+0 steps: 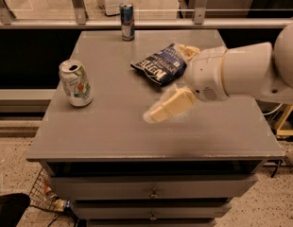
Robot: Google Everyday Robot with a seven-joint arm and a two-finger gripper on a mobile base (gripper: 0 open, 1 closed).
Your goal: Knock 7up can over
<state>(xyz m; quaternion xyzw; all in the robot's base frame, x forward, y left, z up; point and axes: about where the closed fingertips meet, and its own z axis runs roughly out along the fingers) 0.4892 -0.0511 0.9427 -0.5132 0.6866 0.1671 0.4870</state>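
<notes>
While the 7up can stands, the pincer hovers over the table.

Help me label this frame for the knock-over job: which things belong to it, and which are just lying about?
Job: 7up can, upright near the left edge of the table; gripper, over the table's middle, apart from the can.
Lying about: chip bag; blue-and-silver can at the far edge.

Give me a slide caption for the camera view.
Pincer hovers over the table, apart from the upright 7up can.
</notes>
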